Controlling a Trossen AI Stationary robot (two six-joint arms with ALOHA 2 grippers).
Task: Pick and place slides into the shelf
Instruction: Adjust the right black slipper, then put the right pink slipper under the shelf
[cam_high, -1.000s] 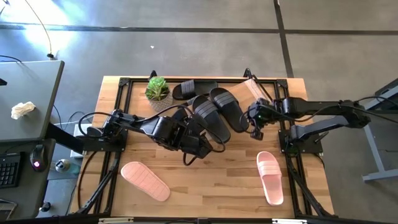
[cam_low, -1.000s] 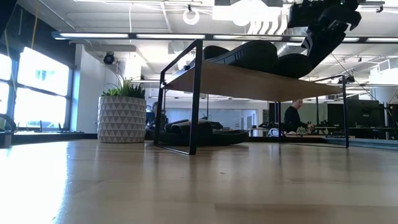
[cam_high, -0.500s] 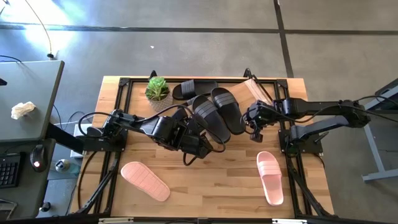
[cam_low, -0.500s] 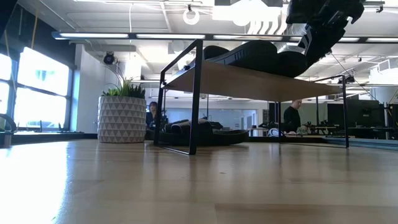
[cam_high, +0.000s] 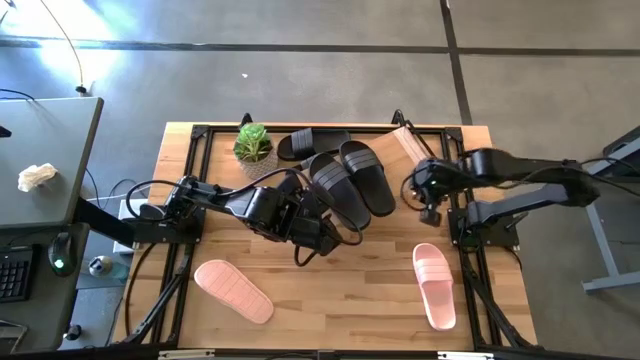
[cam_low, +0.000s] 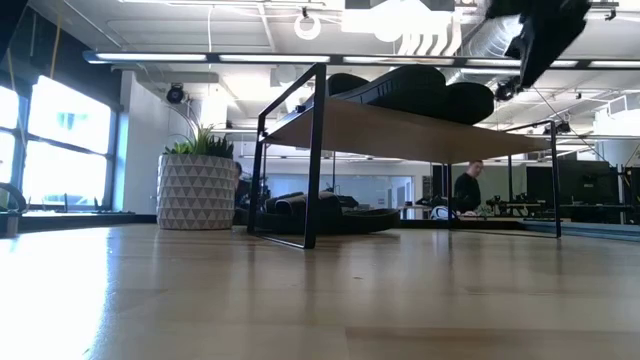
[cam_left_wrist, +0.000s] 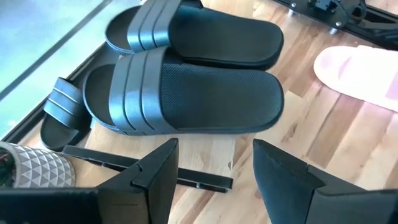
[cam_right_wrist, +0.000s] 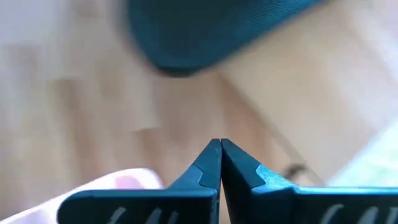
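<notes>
Right gripper (cam_high: 431, 205) has backed off from black slides (cam_high: 352, 180) on shelf (cam_high: 408, 143), fingers closed on nothing; we judge that placement finished. Left gripper (cam_left_wrist: 214, 171) hovers by shelf's near edge, fingers apart, empty. We note two black slides side by side on board, third below at table level. Two pink slides (cam_high: 434, 284) remain on table, well apart. Black slides: ribbed straps, textured footbeds. Shelf: thin black frame, pale wood board.

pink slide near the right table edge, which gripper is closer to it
Right. The right gripper, shut, hangs just beyond the toe end of that pink slide, beside the shelf. The left gripper, open, is farther off at the table's middle, by the black slides.
</notes>
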